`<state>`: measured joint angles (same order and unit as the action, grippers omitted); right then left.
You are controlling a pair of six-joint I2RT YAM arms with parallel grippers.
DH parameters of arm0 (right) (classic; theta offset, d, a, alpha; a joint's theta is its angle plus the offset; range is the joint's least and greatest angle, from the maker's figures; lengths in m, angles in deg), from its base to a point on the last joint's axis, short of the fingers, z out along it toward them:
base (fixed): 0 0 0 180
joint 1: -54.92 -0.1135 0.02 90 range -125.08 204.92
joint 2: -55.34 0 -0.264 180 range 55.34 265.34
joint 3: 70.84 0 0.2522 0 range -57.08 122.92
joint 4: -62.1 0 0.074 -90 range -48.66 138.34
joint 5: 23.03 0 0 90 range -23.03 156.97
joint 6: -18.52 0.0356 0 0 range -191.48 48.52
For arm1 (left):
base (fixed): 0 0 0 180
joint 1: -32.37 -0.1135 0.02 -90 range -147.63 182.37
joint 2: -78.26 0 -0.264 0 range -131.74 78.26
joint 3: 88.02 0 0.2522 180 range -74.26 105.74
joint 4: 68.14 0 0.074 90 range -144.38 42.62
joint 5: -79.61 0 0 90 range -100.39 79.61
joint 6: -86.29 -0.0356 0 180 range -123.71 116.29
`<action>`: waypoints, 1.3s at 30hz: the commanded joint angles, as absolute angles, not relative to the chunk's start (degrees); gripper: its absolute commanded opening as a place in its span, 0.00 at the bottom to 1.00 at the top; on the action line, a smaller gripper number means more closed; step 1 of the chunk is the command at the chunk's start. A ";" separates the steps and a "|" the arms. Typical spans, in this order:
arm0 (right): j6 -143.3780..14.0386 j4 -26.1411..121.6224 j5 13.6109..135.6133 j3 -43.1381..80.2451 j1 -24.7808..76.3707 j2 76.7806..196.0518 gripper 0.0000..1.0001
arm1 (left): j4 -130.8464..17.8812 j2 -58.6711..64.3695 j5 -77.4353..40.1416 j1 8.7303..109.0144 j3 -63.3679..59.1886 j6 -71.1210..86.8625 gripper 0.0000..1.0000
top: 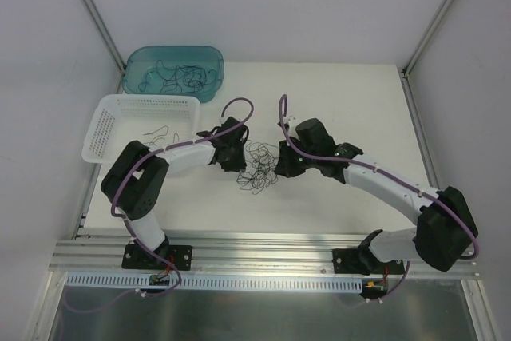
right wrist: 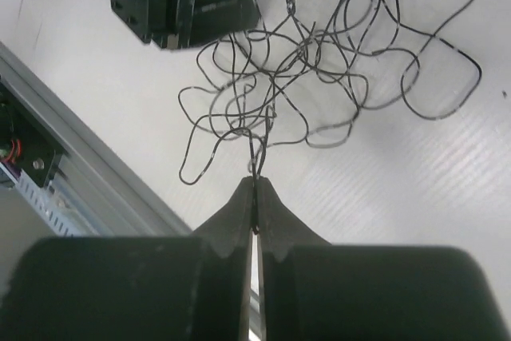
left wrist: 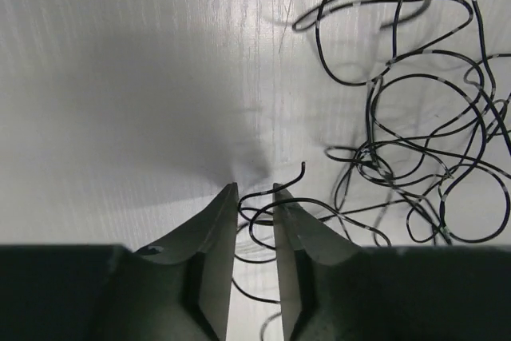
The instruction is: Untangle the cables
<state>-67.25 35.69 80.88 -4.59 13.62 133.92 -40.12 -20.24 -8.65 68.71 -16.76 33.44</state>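
A tangle of hair-thin dark cables point(top: 258, 167) lies on the white table between my two grippers. In the left wrist view the tangle point(left wrist: 423, 141) spreads at the right, and a loose cable end point(left wrist: 281, 191) curls between my left gripper's point(left wrist: 254, 191) fingers, which are apart and low over the table. My left gripper point(top: 236, 157) is at the tangle's left edge. My right gripper point(right wrist: 256, 181) is shut on a cable strand point(right wrist: 255, 153) that runs down to the tangle point(right wrist: 319, 61). My right gripper point(top: 281, 167) is at the tangle's right edge.
A teal bin point(top: 174, 72) with more thin cables stands at the back left. A white mesh basket point(top: 110, 121) with a few cables stands in front of it. A metal rail point(top: 263, 253) runs along the near edge.
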 commanded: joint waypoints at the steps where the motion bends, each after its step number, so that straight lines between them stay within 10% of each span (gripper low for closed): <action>1: -70.60 26.83 79.28 -1.19 13.44 127.77 0.01 | -40.40 -21.15 -6.61 68.94 -15.46 34.96 0.23; 6: -74.99 16.63 72.70 6.08 13.52 120.30 0.01 | -40.40 -21.24 -6.08 68.94 -17.13 35.23 0.03; 20: -81.94 2.81 55.38 26.93 13.70 105.18 0.01 | -40.67 -19.74 -6.34 68.94 -20.21 36.28 0.00; 30: -79.84 2.11 37.45 23.79 15.63 103.58 0.01 | -40.58 -16.93 -5.90 68.94 -22.66 36.46 0.00; 39: -71.85 2.09 50.17 10.79 30.47 111.40 0.01 | -40.58 -3.23 -10.20 69.81 -26.62 34.44 0.00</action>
<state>-76.24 0.35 47.07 15.21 26.32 109.44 -42.72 -8.75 -10.31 69.82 -26.08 36.96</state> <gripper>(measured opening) 0.019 0.008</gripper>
